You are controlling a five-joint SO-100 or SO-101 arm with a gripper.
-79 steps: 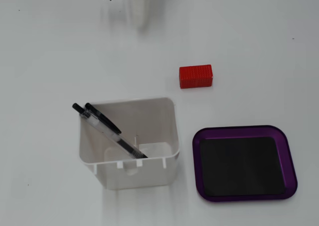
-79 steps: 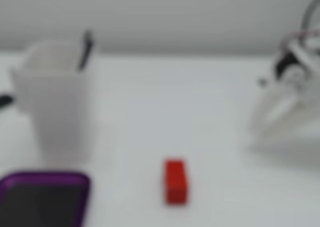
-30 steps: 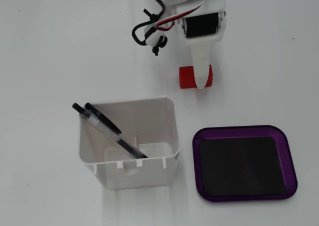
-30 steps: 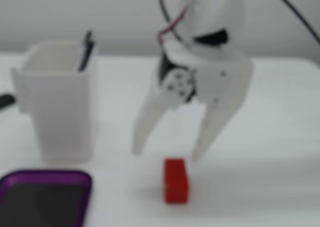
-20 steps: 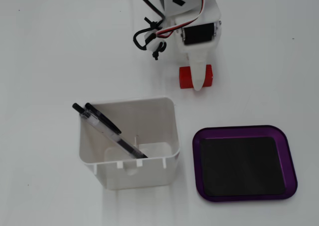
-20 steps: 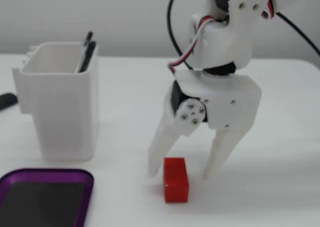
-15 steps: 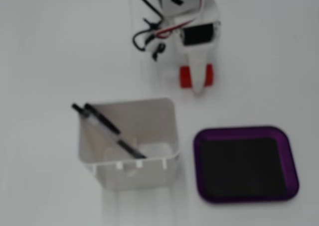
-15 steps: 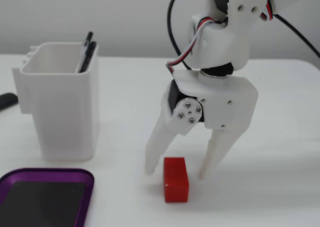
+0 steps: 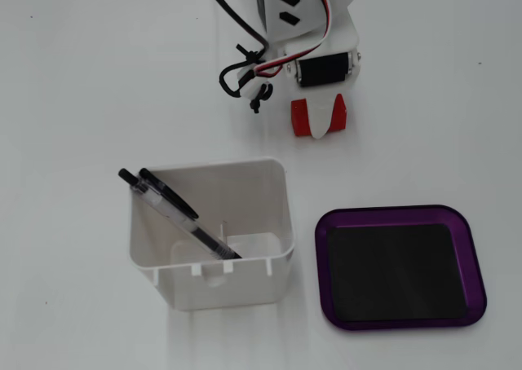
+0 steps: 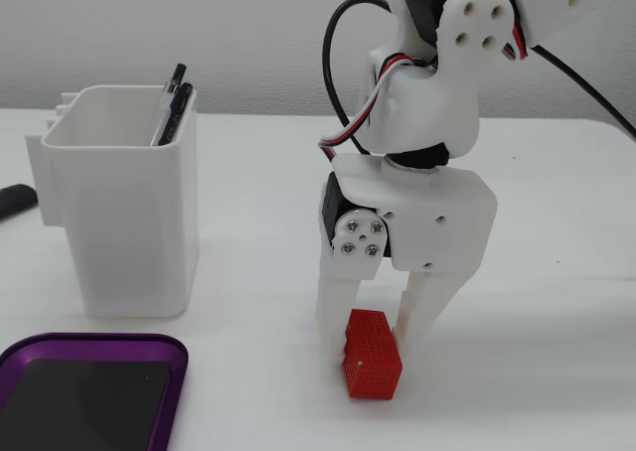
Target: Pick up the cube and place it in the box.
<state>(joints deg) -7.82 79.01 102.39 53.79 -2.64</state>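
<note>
The red ribbed cube (image 9: 306, 117) rests on the white table below the arm in a fixed view, and it also shows low in the middle of the other fixed view (image 10: 372, 356). My white gripper (image 10: 376, 334) points straight down over it. One finger (image 10: 336, 312) stands on each side of the cube, and both press close against it. One white finger (image 9: 331, 116) crosses the cube from above. The purple box (image 9: 400, 220) with its black inside lies at the lower right, apart from the cube; its corner also shows in the other fixed view (image 10: 119, 344).
A deep white bin (image 9: 245, 284) with black pens (image 9: 175, 207) stands left of the purple box; it is the tall bin (image 10: 119, 232) on the left in the other fixed view. A dark object (image 10: 15, 201) lies at the left edge. Black cables (image 9: 245, 64) hang off the arm.
</note>
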